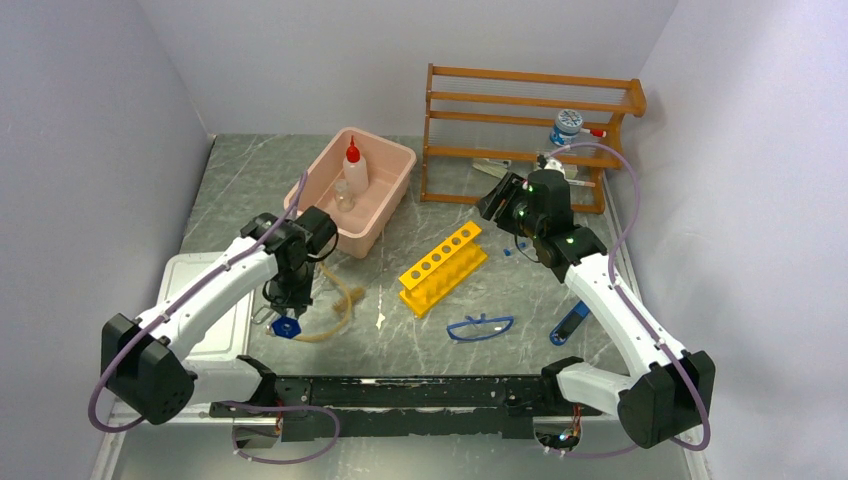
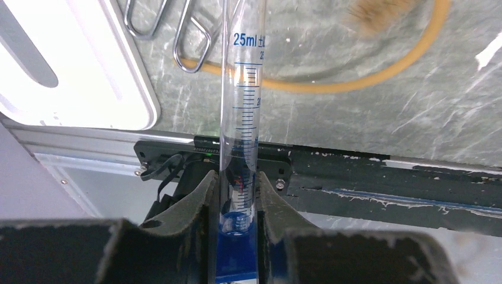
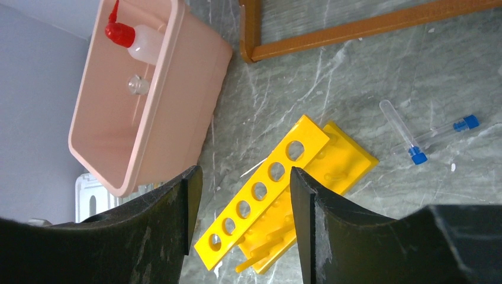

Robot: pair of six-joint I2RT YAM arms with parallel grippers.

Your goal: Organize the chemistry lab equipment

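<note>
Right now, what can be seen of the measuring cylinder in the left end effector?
The measuring cylinder is a slim clear tube with blue scale lines and a blue base. The left end effector is shut on it near that base, one dark finger on each side. Tan tubing lies behind it. Whether its base touches the table is unclear.

Enclosure: plain pale lavender-grey walls (image 1: 300, 60) on the left, back and right, matte and unmarked. Work surface: table top (image 1: 530, 285) in grey-green marble pattern with white veining. Wooden shelf rack (image 3: 367, 28), orange-brown with open rails, stands at the back right against the wall. Light is even and diffuse; shadows are soft.
</note>
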